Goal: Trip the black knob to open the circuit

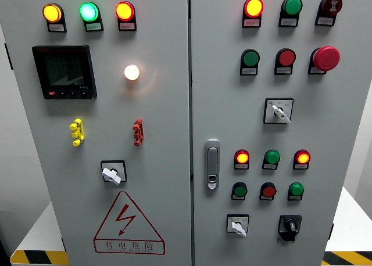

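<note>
On the left door, three lit lamps [88, 12] stand in a row at the top, with a dark meter [64, 71] under them and a glowing white lamp [132, 72] beside it. Lower there is a white selector switch [111, 174] above a red warning triangle [128, 224]. A door handle [212, 164] sits near the seam. On the right door there are many buttons and lamps, and a red emergency button [326, 57]. The black knob [289, 226] is at the lower right, just beside another white selector [238, 226]. No robot hand is in view, so I cannot tell how its fingers stand. I judge the task is not begun; next a hand must reach to the black knob and turn it.
</note>
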### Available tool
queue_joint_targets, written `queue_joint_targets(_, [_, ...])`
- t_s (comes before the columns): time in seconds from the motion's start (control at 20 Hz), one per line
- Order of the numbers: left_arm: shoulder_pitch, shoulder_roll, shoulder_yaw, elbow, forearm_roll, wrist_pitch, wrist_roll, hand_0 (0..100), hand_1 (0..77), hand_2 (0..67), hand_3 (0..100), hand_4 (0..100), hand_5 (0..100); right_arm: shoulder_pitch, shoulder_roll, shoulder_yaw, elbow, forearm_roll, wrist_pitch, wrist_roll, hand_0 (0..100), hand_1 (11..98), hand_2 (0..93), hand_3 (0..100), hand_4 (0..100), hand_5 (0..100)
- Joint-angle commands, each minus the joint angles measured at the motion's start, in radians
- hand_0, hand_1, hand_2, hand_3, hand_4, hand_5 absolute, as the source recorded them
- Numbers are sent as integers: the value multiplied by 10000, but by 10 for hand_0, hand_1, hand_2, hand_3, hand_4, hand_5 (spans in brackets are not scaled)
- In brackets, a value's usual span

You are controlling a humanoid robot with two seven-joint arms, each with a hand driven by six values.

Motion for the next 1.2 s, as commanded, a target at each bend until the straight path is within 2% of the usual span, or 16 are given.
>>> queue_joint_targets(0.0, [-1,0,3,14,0,0,0,0,37,127,214,66,16,124,-289,-7,1139,-11,-532,-1,670,473,32,559,583,660])
queue_joint_targets(0.1, [-1,0,3,15,0,0,0,0,35,127,213,66,16,369,-366,99,2029,-26,-579,-47,676,492,34,602,645,709])
queue_joint_targets(0.25, [-1,0,3,-1,0,0,0,0,34,127,213,66,16,676,-504,131,2921,-178,-595,-123,687,499,35,637,684,743])
queue_joint_targets(0.3, [-1,0,3,14,0,0,0,0,35,127,213,66,16,737,-505,131,3060,-453,-595,-124,689,499,35,644,690,748])
queue_joint_targets(0.4, [-1,0,3,14,0,0,0,0,36,127,214,66,16,967,-459,146,3214,-1067,-595,-124,695,498,35,680,713,763])
queue_joint_targets(0.55, [-1,0,3,-1,0,0,0,0,36,127,214,66,16,1441,-459,177,3307,-1146,-595,-154,705,496,34,710,749,785])
queue_joint_targets(0.7, [-1,0,3,15,0,0,0,0,37,127,214,66,16,1887,-428,177,3322,-1146,-595,-476,710,495,34,719,762,795])
queue_joint_targets(0.8, [-1,0,-12,-1,0,0,0,0,36,127,214,66,16,2148,-398,177,3322,-1146,-595,-538,713,494,33,727,762,801])
queue_joint_targets(0.9, [-1,0,3,15,0,0,0,0,35,127,214,66,16,2424,-291,162,3276,-1146,-595,-660,715,493,33,735,767,809])
queue_joint_targets(1.15, [-1,0,3,15,0,0,0,0,33,127,214,66,16,2747,-214,131,3322,-1146,-580,-752,718,493,33,755,774,819])
